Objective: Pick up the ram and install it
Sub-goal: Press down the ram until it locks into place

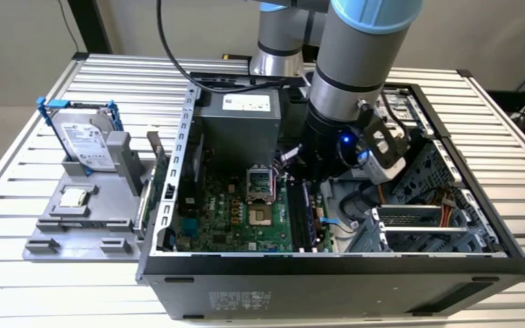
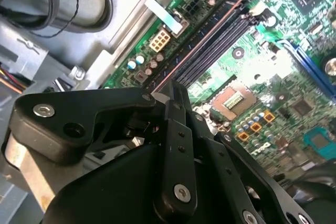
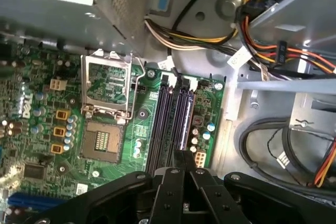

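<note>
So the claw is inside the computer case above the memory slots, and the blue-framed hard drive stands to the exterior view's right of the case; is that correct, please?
Not quite: the exterior view shows the hard drive standing to that view's left of the case, not its right. The claw is indeed inside the case, above the memory slots.

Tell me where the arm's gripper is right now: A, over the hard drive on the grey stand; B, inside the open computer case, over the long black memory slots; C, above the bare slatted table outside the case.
B: in the first wrist view the gripper hangs directly over the memory slots, inside the computer case.
</note>
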Motion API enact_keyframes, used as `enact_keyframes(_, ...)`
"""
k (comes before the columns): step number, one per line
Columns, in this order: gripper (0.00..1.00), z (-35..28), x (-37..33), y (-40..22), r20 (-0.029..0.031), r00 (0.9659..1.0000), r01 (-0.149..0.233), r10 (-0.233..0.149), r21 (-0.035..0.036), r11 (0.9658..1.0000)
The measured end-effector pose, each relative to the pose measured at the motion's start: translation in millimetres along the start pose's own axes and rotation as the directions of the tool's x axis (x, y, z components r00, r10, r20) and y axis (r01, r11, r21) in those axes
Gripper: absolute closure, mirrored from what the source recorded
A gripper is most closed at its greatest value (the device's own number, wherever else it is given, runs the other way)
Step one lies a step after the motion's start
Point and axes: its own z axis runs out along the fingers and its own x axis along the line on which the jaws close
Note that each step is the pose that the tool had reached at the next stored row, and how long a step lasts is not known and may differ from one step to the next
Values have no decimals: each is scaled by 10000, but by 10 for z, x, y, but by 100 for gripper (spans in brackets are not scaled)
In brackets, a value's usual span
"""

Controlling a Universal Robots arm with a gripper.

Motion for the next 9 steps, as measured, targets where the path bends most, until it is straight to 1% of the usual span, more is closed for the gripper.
enact_keyframes(2, 100, 0, 0, 0, -4, 9997, 238, -238, -5, 9997)
enact_keyframes(5, 100, 0, 0, 0, -9, 9984, 574, -574, -11, 9984)
enact_keyframes(9, 100, 0, 0, 0, -14, 9949, 1010, -1010, -20, 9949)
